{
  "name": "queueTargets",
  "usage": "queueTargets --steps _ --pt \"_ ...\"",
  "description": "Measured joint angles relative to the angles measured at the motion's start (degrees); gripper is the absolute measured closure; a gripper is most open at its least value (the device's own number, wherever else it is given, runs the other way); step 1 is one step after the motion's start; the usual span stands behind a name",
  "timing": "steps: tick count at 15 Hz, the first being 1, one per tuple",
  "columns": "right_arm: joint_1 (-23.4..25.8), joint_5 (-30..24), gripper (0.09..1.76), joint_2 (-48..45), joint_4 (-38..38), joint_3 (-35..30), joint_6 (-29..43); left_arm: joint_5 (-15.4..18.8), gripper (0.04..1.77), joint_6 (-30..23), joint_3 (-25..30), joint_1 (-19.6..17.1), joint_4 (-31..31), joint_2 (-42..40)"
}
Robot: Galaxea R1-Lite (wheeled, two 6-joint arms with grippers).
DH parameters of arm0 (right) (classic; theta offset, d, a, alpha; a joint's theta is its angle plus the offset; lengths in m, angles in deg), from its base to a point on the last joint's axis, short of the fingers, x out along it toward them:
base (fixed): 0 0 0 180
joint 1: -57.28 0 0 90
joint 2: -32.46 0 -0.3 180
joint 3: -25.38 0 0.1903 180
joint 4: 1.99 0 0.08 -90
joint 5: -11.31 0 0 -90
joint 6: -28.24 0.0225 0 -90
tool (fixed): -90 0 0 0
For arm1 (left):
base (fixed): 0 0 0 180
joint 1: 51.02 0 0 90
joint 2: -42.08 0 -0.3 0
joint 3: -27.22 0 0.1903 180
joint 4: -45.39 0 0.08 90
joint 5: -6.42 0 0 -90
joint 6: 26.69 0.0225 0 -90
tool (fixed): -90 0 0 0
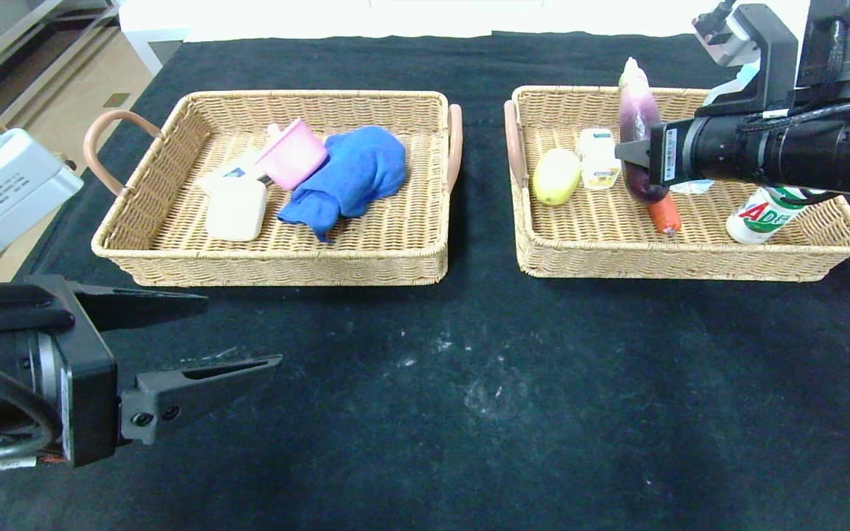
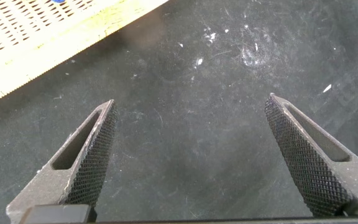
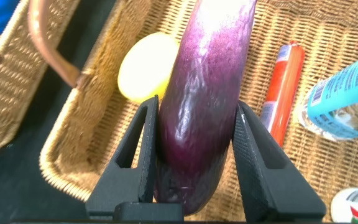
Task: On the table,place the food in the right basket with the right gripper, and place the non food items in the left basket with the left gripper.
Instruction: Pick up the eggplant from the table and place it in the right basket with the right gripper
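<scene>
My right gripper [image 1: 633, 153] [image 3: 196, 102] is shut on a purple eggplant [image 1: 637, 110] [image 3: 207, 93]. It holds the eggplant tilted over the right wicker basket [image 1: 690, 262], with the lower end down among the food. In that basket lie a yellow lemon [image 1: 556, 176], a small white pack [image 1: 598, 157], an orange sausage [image 1: 665, 214] and a white and green bottle [image 1: 761, 215]. My left gripper [image 1: 242, 328] [image 2: 190, 99] is open and empty above the black table at the front left. The left basket [image 1: 277, 265] holds a blue cloth [image 1: 351, 177], a pink cup [image 1: 294, 153] and a white bottle [image 1: 235, 206].
The black cloth [image 1: 469, 383] covers the table in front of both baskets, with a few white specks. A blue-labelled bottle [image 3: 347, 93] lies in the right basket next to the sausage. The table's left edge and floor show at the far left.
</scene>
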Motion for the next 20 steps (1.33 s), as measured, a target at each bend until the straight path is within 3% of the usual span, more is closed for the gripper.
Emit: queueTargets --steps 1,5,9,20 --pt "0.3 0.0 1.04 0.3 -0.6 0.0 -0.1 0.0 0.09 0.0 0.0 0.0 0.0 0.0" --pt "0.5 -0.1 0.68 0.6 -1.0 0.2 -0.6 0.0 0.09 0.0 0.0 0.0 0.0 0.0" --pt "0.5 0.0 0.47 0.7 -0.9 0.3 -0.7 0.0 0.09 0.0 0.0 0.0 0.0 0.0" --pt "-0.1 -0.2 0.22 -3.1 -0.5 -3.1 -0.7 0.0 0.09 0.0 0.0 0.0 -0.1 -0.2"
